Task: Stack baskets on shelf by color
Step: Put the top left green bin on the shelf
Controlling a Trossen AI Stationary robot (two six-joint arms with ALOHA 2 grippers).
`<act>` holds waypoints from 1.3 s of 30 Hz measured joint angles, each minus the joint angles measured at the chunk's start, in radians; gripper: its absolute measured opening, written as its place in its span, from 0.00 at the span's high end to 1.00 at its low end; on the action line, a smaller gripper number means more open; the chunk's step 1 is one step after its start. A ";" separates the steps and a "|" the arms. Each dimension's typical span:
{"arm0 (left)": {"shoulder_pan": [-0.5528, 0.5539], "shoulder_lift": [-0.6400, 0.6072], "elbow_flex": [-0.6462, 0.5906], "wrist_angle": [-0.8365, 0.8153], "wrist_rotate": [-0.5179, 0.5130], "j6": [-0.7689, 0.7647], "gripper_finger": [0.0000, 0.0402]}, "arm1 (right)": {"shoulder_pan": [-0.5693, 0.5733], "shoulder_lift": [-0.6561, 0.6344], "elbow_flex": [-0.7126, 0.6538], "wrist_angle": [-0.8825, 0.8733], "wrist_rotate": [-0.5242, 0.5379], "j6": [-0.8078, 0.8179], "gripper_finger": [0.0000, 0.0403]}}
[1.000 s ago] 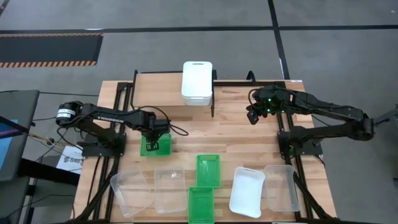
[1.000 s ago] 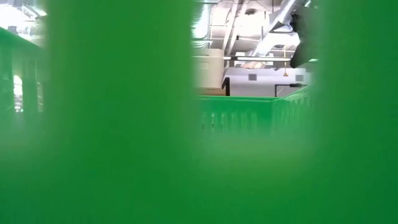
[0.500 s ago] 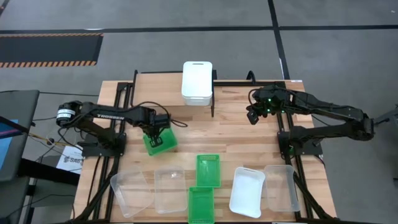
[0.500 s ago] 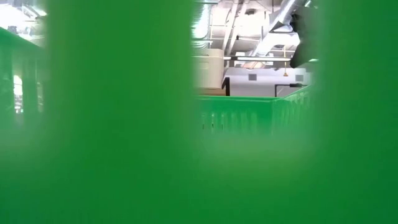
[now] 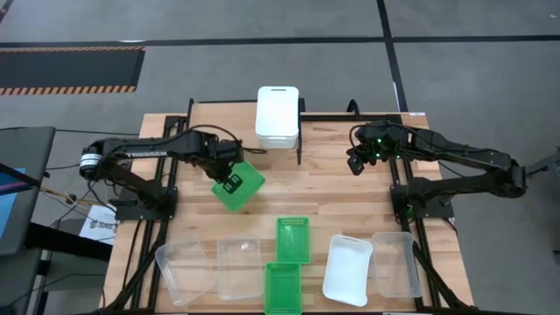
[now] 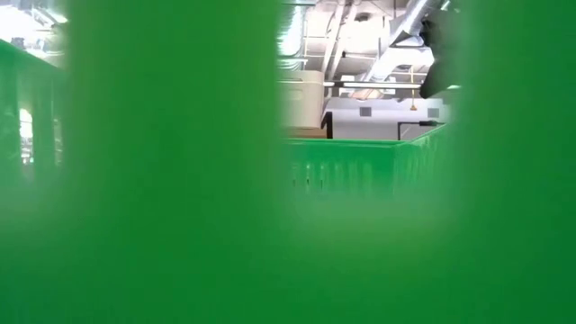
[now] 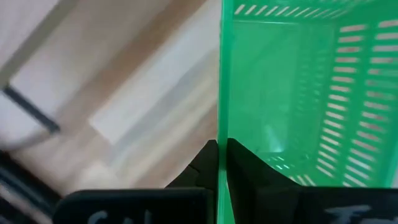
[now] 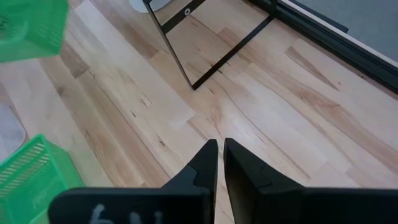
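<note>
the left claw [image 5: 229,181], pinched on one wall of a green basket [image 5: 240,185], has carried its load off the wooden surface [image 5: 324,188] and swung it up and toward the shelf [image 5: 300,150]; a second ago the same basket sat flat on the boards below the claw, closer to the arm's base. now it hangs tilted, a corner pointing down, just short of the shelf's black legs. the left wrist view shows both fingers [image 7: 208,163] pressed together on the thin green rim, the slotted wall running away from them.

judged from this, the first green basket is in transit and a green stack has yet to begin. on the shelf, straight ahead of the carried basket, stands a white basket [image 5: 277,114]. two more green baskets [image 5: 292,238] lie behind the claw near the surface's front edge, beside clear baskets [image 5: 239,267] and another white basket [image 5: 347,269].

the right claw [image 5: 354,164] hovers unchanged well off to the far side, fingers nearly touching and holding nothing.

readable lettering: white "trossen" along the left arm [image 5: 144,151]. the low view is filled by blurred green plastic.
</note>
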 joint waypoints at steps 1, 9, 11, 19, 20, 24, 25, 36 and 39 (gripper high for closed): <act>0.000 0.000 0.021 -0.026 0.015 -0.041 1.00 | 0.000 0.000 0.000 0.000 0.001 0.000 0.87; 0.036 -0.003 0.189 -0.212 -0.090 -0.422 1.00 | 0.000 0.000 0.000 0.000 0.004 0.000 0.87; 0.058 -0.008 0.224 -0.214 -0.139 -0.462 0.99 | 0.000 0.000 0.000 0.000 0.012 0.000 0.87; 0.234 -0.006 0.281 -0.182 -0.238 -0.431 0.99 | 0.000 0.000 0.000 0.000 0.022 0.000 0.87; 0.261 -0.001 0.278 -0.162 -0.232 -0.404 0.99 | 0.000 0.000 0.000 0.000 0.022 0.000 0.87; 0.360 0.029 0.262 -0.077 -0.197 -0.325 0.99 | 0.000 0.000 0.000 0.001 0.022 0.000 0.87; 0.381 0.038 0.262 -0.057 -0.186 -0.306 0.99 | 0.000 0.000 0.000 0.000 0.022 0.000 0.87; 0.511 0.126 0.262 0.032 -0.043 -0.209 0.99 | 0.000 0.000 0.000 0.000 0.022 0.001 0.87; 0.517 0.141 0.262 0.036 -0.032 -0.203 0.98 | 0.000 0.000 0.000 0.000 0.022 0.001 0.87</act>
